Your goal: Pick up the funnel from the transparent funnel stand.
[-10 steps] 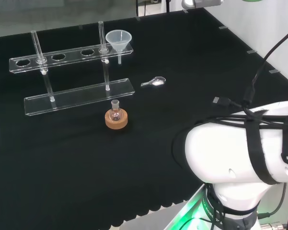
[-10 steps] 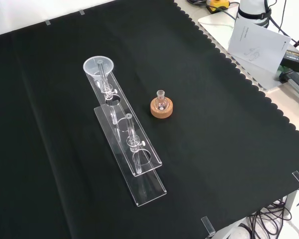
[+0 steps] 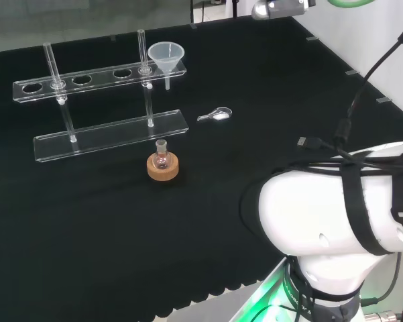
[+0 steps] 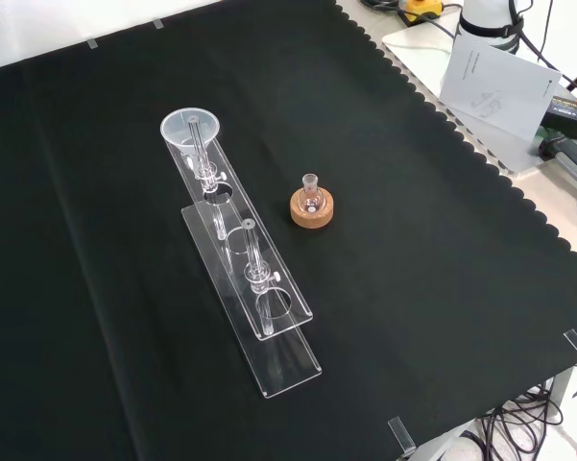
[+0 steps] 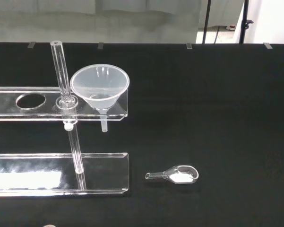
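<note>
The funnel [image 5: 100,86] sits untouched in its stand [image 5: 47,101], as before; I cannot tell my hand's state.

Setting: laboratory bench, robot test cell. Bench draped in black cloth [image 4: 442,288] with scalloped edge. Labware laid out: clear funnel [image 5: 100,87] seated in a transparent funnel stand [image 3: 110,137] with upright rods; small round flask [image 3: 162,158] on a cork ring [image 3: 163,168]; glass weighing scoop [image 5: 176,175] lying empty. White robot arm link [image 3: 335,215] with strapped cables. Cables and paper sheet [image 4: 494,82] past cloth edge.
</note>
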